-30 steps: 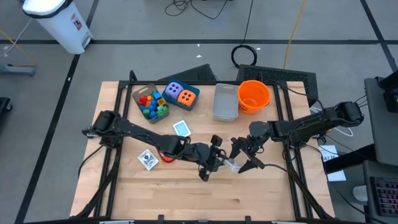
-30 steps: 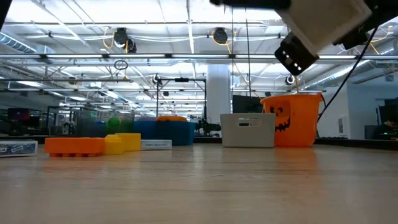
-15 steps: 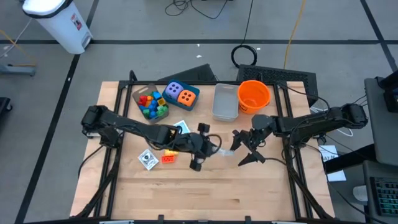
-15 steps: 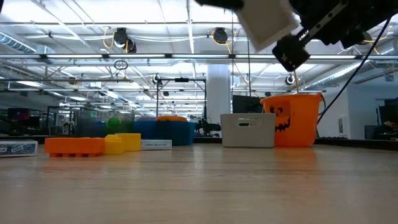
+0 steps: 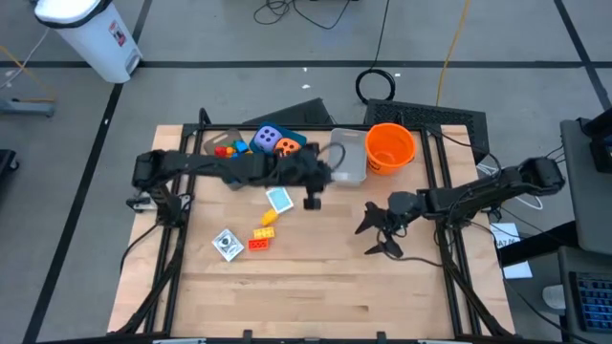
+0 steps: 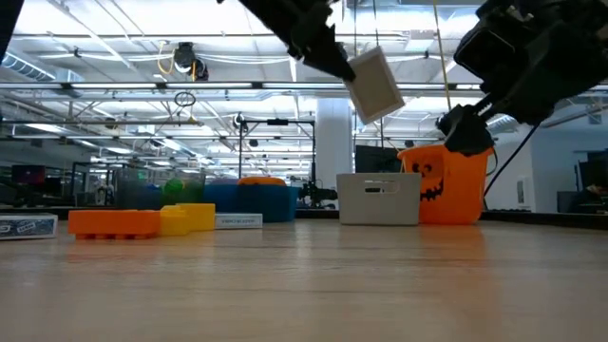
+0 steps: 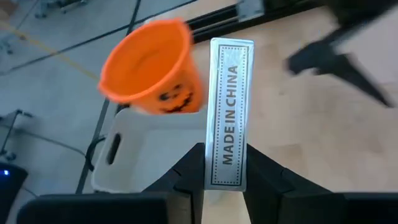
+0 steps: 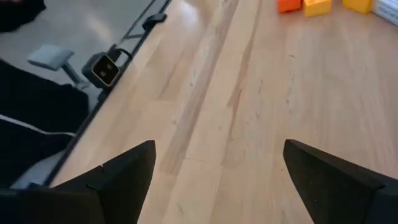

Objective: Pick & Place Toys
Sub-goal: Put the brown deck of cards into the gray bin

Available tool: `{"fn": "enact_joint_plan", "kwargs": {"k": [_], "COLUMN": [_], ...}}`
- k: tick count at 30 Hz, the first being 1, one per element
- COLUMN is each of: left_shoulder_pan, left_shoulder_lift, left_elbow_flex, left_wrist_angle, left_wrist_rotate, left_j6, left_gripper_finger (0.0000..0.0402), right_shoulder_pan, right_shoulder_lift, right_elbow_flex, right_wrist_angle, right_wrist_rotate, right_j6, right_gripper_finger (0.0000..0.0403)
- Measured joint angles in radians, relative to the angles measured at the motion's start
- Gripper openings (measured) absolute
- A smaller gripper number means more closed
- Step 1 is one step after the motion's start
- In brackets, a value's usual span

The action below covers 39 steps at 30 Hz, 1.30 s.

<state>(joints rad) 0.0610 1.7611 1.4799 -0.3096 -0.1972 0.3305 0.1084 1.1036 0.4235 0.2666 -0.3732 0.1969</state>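
Left gripper (image 7: 224, 177): fingers clamped on the edge of a small flat card pack (image 7: 227, 112) — the face turned to the wrist camera reads "MADE IN CHINA".
Card pack, position: held up off the table, tilted in the low view (image 6: 373, 83); from above it sits next to the grey bin (image 5: 346, 159), toward the table's far side.
Left arm: stretched from the left edge across the far half of the table, crossing in front of the teal box (image 5: 229, 153) of dice.
Grey bin and orange bucket (image 5: 390, 145): side by side at the far edge — bucket carries a pumpkin face, bin stands just left of it.
Right gripper (image 5: 381, 234): fingers spread wide, nothing between them, over bare wood on the right half of the table.
Dice: a purple die (image 5: 268, 139) and an orange die (image 5: 286, 146), touching, in the teal box.
Loose on the table: a blue card (image 5: 279, 199), a yellow brick (image 5: 269, 219), an orange brick (image 5: 263, 232), a red brick (image 5: 258, 244), and a patterned card (image 5: 228, 245) nearer the left.
Low view: orange brick (image 6: 114, 223) and yellow brick (image 6: 187, 218) lie in a row at table level.
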Motion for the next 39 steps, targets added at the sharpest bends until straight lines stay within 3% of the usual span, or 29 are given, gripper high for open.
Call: {"fn": "enact_joint_plan", "kwargs": {"k": [6,14,26,31,39], "left_shoulder_pan": [0.089,0.124,0.159,0.166,0.169], "left_shoulder_lift": [0.005,0.125,0.309,0.347,0.348], "left_elbow_flex": [0.0,0.042,0.256,0.269,0.269], "left_wrist_angle": [0.037,0.085,-0.133,-0.142,-0.226], "left_wrist_rotate": [0.056,0.07,0.039,0.025,-0.013], "left_j6": [0.004,0.007,0.024,0.028,0.06], "left_gripper_finger": [0.0079,0.0088,0.0081,0.0093,0.0079], "right_shoulder_pan": [0.073,0.114,0.172,0.178,0.178], "right_shoulder_lift": [0.004,0.004,0.004,0.004,0.004], "right_elbow_flex": [-0.012,-0.013,-0.013,-0.013,-0.013], "right_wrist_angle": [0.028,0.121,0.111,0.097,0.096], "right_wrist_rotate": [0.14,0.216,0.219,0.22,0.22], "right_j6": [-0.036,-0.064,-0.053,-0.052,-0.052], "right_gripper_finger": [0.0348,0.0348,0.0348,0.0348,0.0348]}}
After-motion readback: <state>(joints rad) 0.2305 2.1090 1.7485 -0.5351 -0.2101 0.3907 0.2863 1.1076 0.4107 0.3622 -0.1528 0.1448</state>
